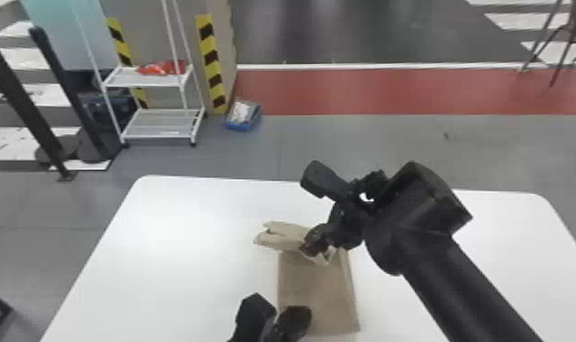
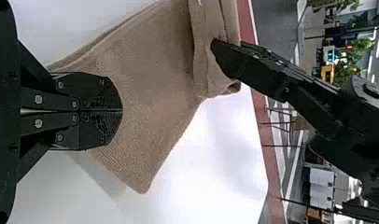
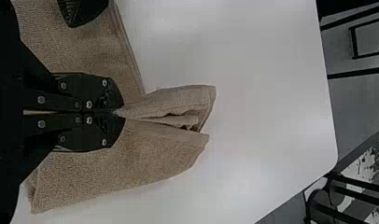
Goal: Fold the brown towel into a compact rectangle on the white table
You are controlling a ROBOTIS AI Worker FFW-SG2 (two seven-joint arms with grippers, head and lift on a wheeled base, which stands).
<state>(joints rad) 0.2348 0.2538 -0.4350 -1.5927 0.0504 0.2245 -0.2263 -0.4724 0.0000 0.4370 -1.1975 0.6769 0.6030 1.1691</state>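
Black two-fingered right hand (image 1: pixel 311 246): clamped on a fold at the far end of the brown cloth towel (image 1: pixel 316 291), which is laid on the white round-cornered counter (image 1: pixel 173 254). Black two-fingered left hand (image 1: pixel 276 309): fingers together, positioned by the towel's near end. Beyond: white shelved rack (image 1: pixel 143 81).

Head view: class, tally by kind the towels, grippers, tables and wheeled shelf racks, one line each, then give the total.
Towel: 1
Grippers: 2 (left gripper, right gripper)
Table: 1
Wheeled shelf rack: 1
Total: 5
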